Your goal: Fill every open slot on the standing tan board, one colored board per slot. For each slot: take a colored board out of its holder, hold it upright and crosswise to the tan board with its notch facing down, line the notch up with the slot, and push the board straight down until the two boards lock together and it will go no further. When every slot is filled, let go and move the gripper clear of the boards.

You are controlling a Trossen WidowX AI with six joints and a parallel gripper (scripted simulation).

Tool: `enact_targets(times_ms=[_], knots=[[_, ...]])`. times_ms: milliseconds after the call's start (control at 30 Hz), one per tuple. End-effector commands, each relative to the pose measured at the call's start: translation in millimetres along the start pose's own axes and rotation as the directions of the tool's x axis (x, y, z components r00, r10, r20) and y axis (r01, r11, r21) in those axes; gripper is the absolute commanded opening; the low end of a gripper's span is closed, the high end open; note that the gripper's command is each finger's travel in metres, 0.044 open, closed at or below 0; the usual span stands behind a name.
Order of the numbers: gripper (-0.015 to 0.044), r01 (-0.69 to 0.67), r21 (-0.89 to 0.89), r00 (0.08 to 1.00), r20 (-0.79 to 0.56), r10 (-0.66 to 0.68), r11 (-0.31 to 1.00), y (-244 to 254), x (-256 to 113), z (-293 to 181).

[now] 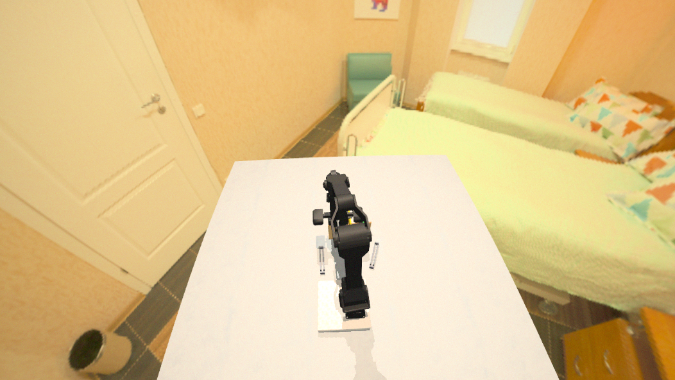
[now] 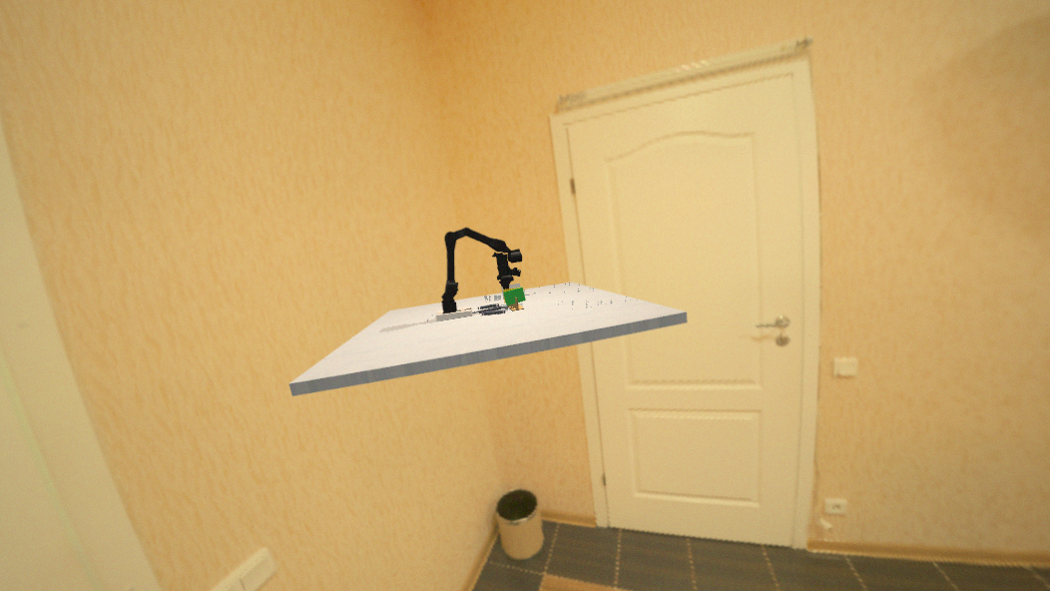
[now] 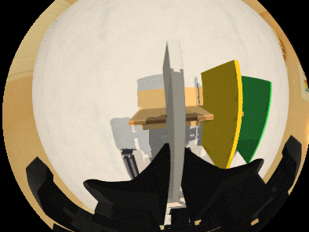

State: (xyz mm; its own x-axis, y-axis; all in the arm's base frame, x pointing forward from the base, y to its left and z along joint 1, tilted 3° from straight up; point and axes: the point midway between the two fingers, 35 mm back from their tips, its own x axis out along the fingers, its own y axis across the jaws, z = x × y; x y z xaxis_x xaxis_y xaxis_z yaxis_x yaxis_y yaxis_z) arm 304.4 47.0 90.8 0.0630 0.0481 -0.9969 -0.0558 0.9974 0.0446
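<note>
One grey board [image 3: 175, 125], upright, clamped between the fingers of my gripper [image 3: 171, 146], crosswise over the tan board [image 3: 153, 115]. Yellow board [image 3: 221, 110] and green board [image 3: 255, 114]: upright, to one side of my grip, the yellow nearer.

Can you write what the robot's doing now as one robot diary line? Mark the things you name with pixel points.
gripper [image 3: 171, 146]: shut on gray board [image 3: 175, 106] | yellow board [image 3: 223, 110], green board [image 3: 256, 114]: upright alongside
</note>
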Motion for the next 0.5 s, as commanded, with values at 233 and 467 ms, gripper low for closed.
enact_targets(times_ms=[233,467], knots=[[0.0,0.003,-0.018,1.0,-0.008,-0.003,1.0,0.1,0.9,-2.1],[0.0,0.003,0.0,1.0,-0.008,-0.003,1.0,1.0,2.4,-2.1]])
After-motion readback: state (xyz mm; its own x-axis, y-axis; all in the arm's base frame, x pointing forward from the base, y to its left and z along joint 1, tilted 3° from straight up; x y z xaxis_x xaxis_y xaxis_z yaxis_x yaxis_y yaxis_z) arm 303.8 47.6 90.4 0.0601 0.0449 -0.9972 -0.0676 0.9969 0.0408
